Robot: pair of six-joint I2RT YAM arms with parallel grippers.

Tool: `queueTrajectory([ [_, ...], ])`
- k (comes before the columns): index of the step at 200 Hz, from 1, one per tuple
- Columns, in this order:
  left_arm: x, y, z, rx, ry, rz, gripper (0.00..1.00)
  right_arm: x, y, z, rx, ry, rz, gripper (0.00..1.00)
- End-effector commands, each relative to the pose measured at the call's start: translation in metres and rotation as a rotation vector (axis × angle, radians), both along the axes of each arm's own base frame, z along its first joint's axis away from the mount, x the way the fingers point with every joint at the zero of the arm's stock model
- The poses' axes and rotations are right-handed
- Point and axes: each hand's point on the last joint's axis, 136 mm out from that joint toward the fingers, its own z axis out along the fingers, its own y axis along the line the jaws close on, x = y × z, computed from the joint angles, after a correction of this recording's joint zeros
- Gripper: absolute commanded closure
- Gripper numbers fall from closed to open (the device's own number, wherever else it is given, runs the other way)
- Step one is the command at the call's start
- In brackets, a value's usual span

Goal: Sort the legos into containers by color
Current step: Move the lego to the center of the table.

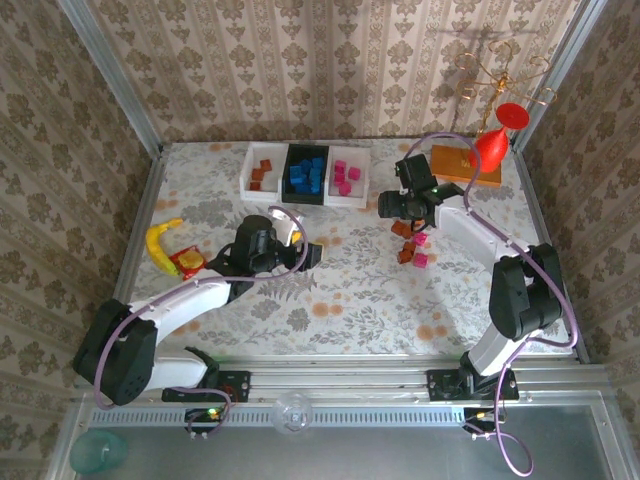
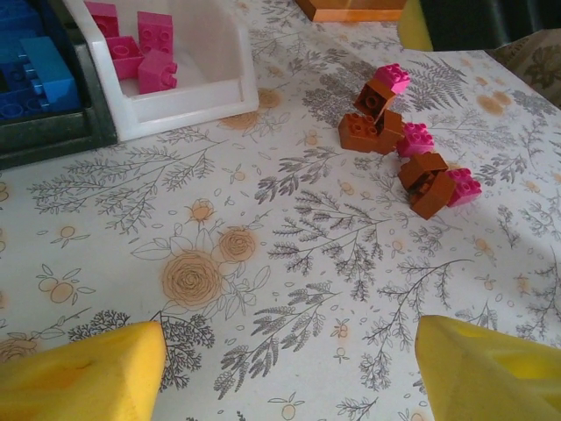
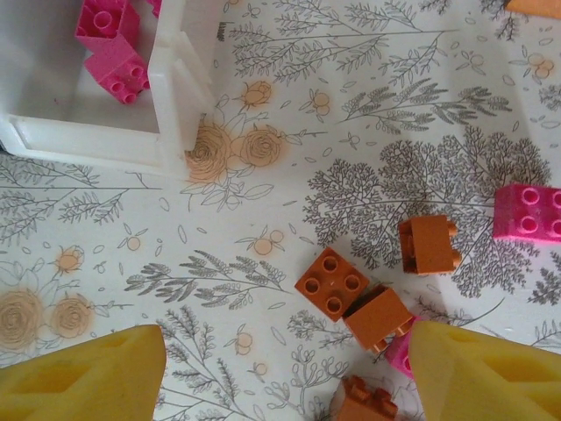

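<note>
Our three joined bins sat at the back of the tabletop. The left white bin had orange-brown bricks, the black bin had blue bricks, and the right white bin had pink bricks. The loose legos, brown and pink, lay in a small heap right of the bins. Our right hand hovered over that heap, spread wide and gripping nothing. Our left hand was wide and empty too, nearer mid-tabletop.

Loose brown and pink legos just beside the right claw, near the containers
</note>
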Motion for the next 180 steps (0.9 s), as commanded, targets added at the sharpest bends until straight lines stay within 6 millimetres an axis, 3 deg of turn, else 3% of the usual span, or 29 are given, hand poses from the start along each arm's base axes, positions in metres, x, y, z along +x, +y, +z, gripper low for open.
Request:
queueTrajectory([
  [1, 0.005, 0.002, -0.002, 0.005, -0.018, 0.021, 0.23, -0.015, 0.002, 0.001, 0.064, 0.040, -0.053, 0.25],
  [47, 0.005, 0.000, -0.004, -0.007, -0.002, 0.030, 0.23, -0.015, 0.004, 0.005, 0.131, 0.043, -0.119, 0.24],
  [133, 0.003, 0.003, 0.008, -0.021, -0.026, 0.044, 0.23, -0.027, -0.008, 0.013, 0.071, 0.066, -0.145, 0.24],
  [180, 0.004, 0.000, 0.001, -0.017, -0.005, 0.038, 0.23, -0.024, -0.005, 0.009, 0.074, 0.062, -0.123, 0.23],
])
